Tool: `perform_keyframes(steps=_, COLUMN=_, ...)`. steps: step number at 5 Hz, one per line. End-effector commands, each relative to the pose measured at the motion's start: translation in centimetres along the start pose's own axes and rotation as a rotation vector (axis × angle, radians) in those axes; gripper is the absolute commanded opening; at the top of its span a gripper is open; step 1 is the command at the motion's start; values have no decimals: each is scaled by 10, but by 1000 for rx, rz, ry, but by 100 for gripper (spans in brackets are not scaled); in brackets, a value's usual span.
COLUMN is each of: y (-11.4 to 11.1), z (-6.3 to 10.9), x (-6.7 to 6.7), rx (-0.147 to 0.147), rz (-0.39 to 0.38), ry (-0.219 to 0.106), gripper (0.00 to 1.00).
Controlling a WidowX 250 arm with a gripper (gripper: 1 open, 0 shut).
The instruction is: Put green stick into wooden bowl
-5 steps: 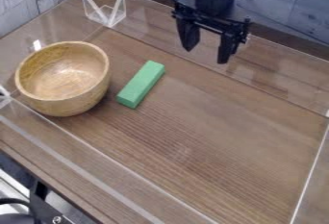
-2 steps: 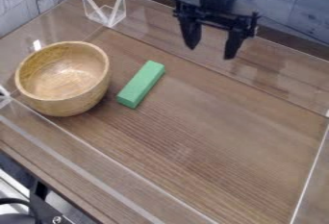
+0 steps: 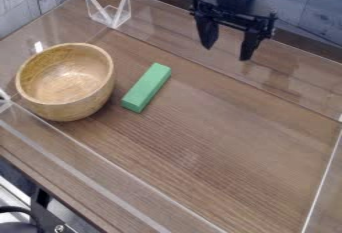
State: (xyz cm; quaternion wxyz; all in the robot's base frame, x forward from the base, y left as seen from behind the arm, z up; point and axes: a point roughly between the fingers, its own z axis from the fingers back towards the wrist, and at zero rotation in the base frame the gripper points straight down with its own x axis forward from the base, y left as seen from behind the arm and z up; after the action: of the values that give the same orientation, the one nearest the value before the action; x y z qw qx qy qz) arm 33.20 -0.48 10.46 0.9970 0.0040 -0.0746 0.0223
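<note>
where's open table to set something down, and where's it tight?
Open: the whole near and right stretch of the wooden table, from the green stick across to the clear wall along the right edge. Also the strip between the stick and the open gripper at the back. Tight: the left side, where the wooden bowl sits near the stick and the left wall.

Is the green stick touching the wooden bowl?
Apart. The camera view shows a strip of bare table between the green stick and the wooden bowl.
</note>
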Motion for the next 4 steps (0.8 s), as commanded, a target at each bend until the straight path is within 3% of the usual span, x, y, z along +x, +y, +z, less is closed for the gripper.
perform_keyframes(steps=1, y=13, z=3, x=-2, rx=1, rz=-15, ry=-33, gripper=100)
perform_keyframes(steps=3, y=13, z=7, x=0, rx=-16, rz=-63, ry=-50, gripper=100)
perform_keyframes(steps=4, y=3, z=-16, x=-4, rx=-5, rz=-30, ry=-19, gripper=100)
